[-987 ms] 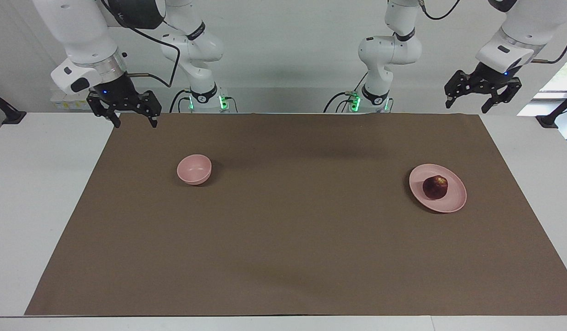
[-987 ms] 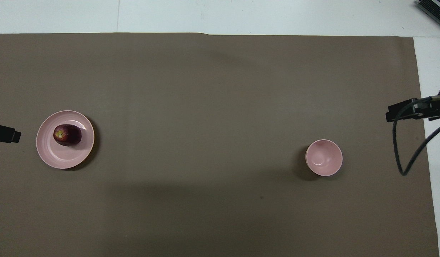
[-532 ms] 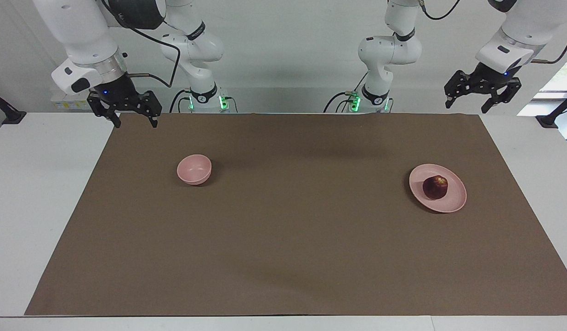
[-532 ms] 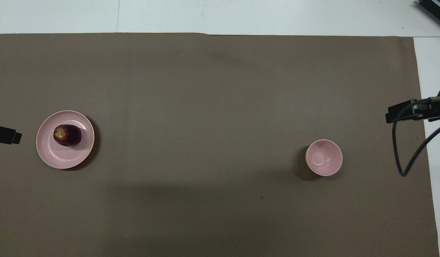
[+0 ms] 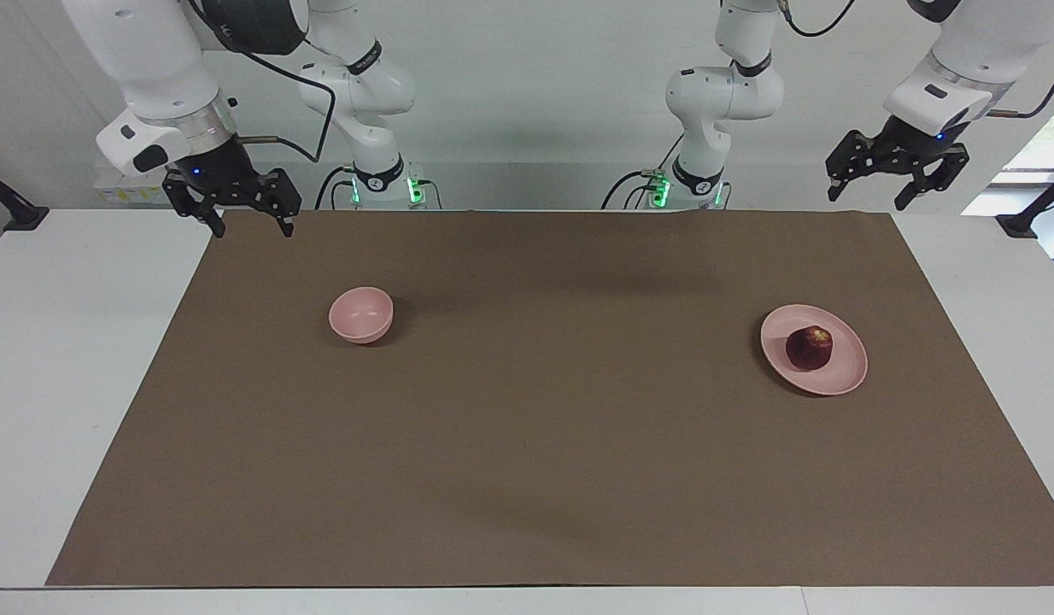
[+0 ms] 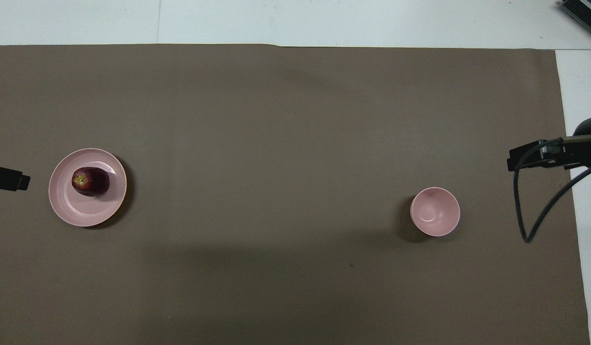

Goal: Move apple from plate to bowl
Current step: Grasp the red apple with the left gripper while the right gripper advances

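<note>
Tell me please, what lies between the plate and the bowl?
Nothing lies there. Between the plate holding the apple and the bowl, only bare brown mat shows, clearest in the overhead view.

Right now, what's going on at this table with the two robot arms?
Nothing is being handled yet. A dark red apple sits on a pink plate toward the left arm's end of the table, and an empty pink bowl stands toward the right arm's end. The left gripper and right gripper both hang up in the air near their own table corners, jaws open, touching nothing.
</note>
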